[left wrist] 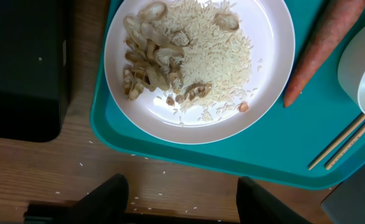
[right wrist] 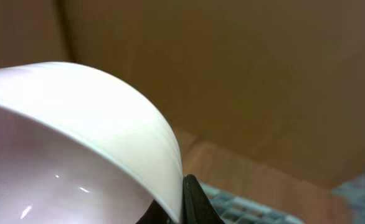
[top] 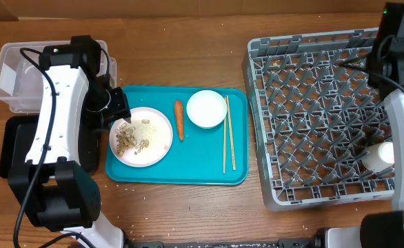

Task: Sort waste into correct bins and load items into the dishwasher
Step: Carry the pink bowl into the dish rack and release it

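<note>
Two arms at work overhead: the left gripper [top: 117,110] hovers at the teal tray's [top: 188,176] edge by the white plate [top: 157,148], near the clear tub [top: 16,76] and black tray [top: 9,148], while the pale pink bowl [top: 380,155] hangs over the grey rack [top: 312,110]. Left wrist: jaws released, empty, just short of the plate holding beige scraps [left wrist: 151,59] and grains [left wrist: 213,56], probably lining up a rim grab. Right wrist: jaws clenched on the bowl's rim, tilted, likely for slotting between pegs.
</note>
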You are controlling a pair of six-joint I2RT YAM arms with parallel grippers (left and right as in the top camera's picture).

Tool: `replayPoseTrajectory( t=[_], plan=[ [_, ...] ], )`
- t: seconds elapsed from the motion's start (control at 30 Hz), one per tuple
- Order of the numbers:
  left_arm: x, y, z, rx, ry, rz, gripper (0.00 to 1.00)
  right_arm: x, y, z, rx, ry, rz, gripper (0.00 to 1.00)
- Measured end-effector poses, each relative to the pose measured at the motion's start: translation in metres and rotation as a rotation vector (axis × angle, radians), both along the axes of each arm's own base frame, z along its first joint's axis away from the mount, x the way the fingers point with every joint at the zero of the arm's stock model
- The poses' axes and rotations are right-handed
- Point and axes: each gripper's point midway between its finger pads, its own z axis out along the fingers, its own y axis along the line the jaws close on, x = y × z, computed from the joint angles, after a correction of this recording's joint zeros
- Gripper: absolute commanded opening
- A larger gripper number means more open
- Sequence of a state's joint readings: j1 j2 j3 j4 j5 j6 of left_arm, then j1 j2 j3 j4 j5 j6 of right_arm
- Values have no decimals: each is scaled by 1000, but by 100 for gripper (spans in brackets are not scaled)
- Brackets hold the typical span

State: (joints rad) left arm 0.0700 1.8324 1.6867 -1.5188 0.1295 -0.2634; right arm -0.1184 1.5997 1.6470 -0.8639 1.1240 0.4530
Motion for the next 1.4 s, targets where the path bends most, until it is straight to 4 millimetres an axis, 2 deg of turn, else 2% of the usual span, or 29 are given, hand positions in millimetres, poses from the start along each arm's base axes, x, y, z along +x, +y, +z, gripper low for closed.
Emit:
replayPoseTrajectory(
  t=[0.07,0.13,0.3,0.4,0.47,0.6,0.93,1.23,1.4],
  plan=[
    [0,0,0,0,-1,0,58,-5,-12,-5,-44,40,-71,4],
    [1,0,0,0,-3,0,58,-4,-24,-19,-76,99,-128,4],
    [1,0,0,0,-3,0,58,10,-46,-82,-96,308,-196,4],
    [1,0,0,0,-3,0,58,18,-51,-121,-87,417,-197,4],
    [1,0,0,0,-3,0,58,21,-51,-140,-76,474,-189,4],
    [1,0,0,0,-4,0,58,19,-45,-167,-34,556,-168,4],
    [2,0,0,0,-7,0,58,25,-13,-187,55,515,-113,4],
    [2,0,0,0,-7,0,58,21,12,-207,175,570,-50,4],
    [2,0,0,0,-7,0,58,16,26,-219,256,609,-19,10]
  ],
)
